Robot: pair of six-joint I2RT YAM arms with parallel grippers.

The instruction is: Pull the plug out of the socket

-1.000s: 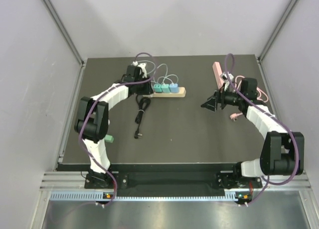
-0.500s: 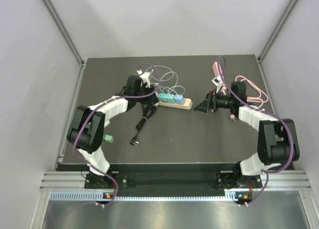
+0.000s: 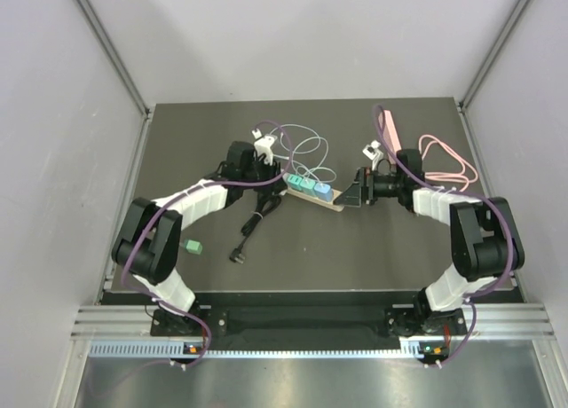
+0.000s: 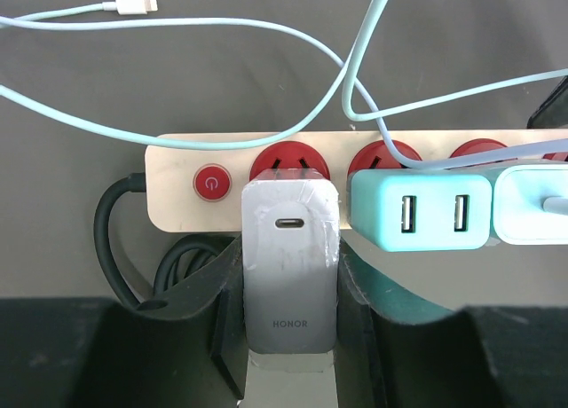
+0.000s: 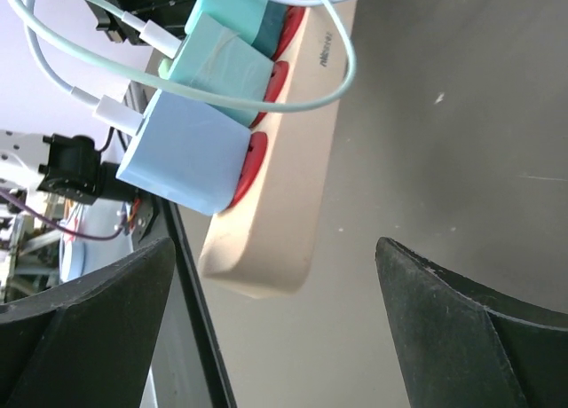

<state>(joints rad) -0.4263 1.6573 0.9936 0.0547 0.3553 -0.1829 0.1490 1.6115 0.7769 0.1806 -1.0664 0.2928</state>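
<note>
A beige power strip [image 3: 321, 200] with red sockets lies mid-table, slanting down to the right. In the left wrist view the strip [image 4: 191, 213] carries a grey HONOR plug [image 4: 290, 248] at its first socket beside the red switch [image 4: 210, 184]. My left gripper [image 4: 290, 288] is shut on that grey plug, one finger on each side. Two teal chargers [image 4: 419, 213] and a pale blue one [image 4: 532, 204] sit in the following sockets. My right gripper [image 5: 275, 284] is open, its fingers either side of the strip's free end [image 5: 275, 213] without touching it.
White charging cables [image 3: 306, 151] loop behind the strip. The strip's black cord [image 3: 256, 217] coils toward the front. A small green block [image 3: 193, 247] lies front left. A pink power strip [image 3: 389, 129] and pink cable [image 3: 448, 164] lie at the back right.
The strip has slid right and nearer and turned to slant, with my left gripper moving along. My right gripper has moved left up to the strip's free end.
</note>
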